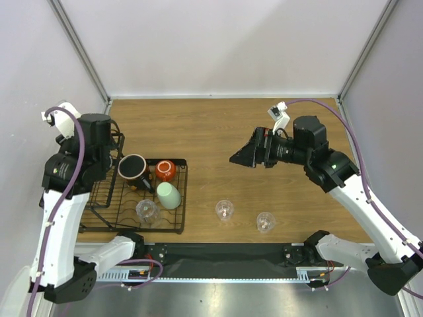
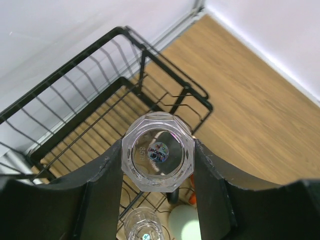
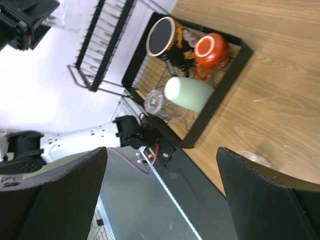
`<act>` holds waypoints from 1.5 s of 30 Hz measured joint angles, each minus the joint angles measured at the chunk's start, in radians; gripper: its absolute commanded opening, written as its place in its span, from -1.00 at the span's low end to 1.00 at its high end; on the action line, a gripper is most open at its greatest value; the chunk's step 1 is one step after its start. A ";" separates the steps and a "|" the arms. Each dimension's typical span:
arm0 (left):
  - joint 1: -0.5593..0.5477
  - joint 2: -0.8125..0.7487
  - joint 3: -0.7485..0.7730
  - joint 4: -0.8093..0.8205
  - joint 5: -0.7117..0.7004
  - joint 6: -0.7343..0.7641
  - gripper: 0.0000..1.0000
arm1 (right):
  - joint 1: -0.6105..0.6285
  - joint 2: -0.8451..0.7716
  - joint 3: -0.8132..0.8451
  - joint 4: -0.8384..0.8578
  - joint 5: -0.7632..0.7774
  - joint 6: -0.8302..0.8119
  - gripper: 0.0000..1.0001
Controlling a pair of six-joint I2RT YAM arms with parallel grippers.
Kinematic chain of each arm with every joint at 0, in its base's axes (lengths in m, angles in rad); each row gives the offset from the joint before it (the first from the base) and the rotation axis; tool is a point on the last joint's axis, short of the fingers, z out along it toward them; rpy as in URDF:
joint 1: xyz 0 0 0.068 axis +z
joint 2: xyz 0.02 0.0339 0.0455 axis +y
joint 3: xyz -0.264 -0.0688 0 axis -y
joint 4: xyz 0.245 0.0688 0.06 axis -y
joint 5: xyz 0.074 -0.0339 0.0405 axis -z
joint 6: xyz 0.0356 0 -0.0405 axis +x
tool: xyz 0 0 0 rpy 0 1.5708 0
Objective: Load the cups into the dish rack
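Observation:
My left gripper (image 2: 158,152) is shut on a clear tumbler (image 2: 158,160), held above the black wire dish rack (image 2: 75,135) near its taller basket end. On the rack's flat grid (image 1: 180,198) stand a dark mug (image 1: 133,167), an orange-red cup (image 1: 165,170), a pale mint-green cup (image 1: 168,195) and another clear tumbler (image 1: 147,210). Two more clear tumblers (image 1: 225,210) (image 1: 266,221) stand on the table to the right of the rack. My right gripper (image 1: 239,157) hangs open and empty above the table, its fingers pointing toward the rack.
The wooden table (image 1: 218,125) is bounded by white walls at the back and sides. A black strip with the arm bases (image 1: 218,254) runs along the near edge. In the right wrist view the rack (image 3: 240,60) lies well beyond the open fingers.

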 measured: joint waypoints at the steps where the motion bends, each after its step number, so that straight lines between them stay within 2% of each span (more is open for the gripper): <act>1: 0.014 0.008 -0.007 -0.004 -0.001 -0.013 -0.99 | -0.017 0.005 0.006 -0.013 -0.008 -0.011 0.96; 6: 0.075 0.035 -0.056 -0.010 0.005 -0.050 -0.99 | -0.098 0.007 0.040 -0.071 -0.040 -0.051 0.97; 11: 0.177 0.072 -0.034 0.019 0.000 -0.025 -0.99 | -0.158 0.003 0.077 -0.109 -0.063 -0.088 0.97; 17: 0.217 0.135 -0.018 0.047 0.003 -0.019 -0.99 | -0.201 0.003 0.079 -0.149 -0.079 -0.121 0.98; 26: 0.306 0.222 -0.027 0.081 0.048 -0.025 -1.00 | -0.203 -0.015 0.063 -0.177 -0.084 -0.165 0.98; 33: 0.411 0.225 -0.126 0.098 0.119 -0.056 -0.99 | -0.187 -0.049 0.058 -0.206 -0.073 -0.195 0.99; 45: 0.443 0.285 -0.171 0.108 0.169 -0.110 -1.00 | -0.237 -0.080 0.046 -0.227 -0.075 -0.195 0.99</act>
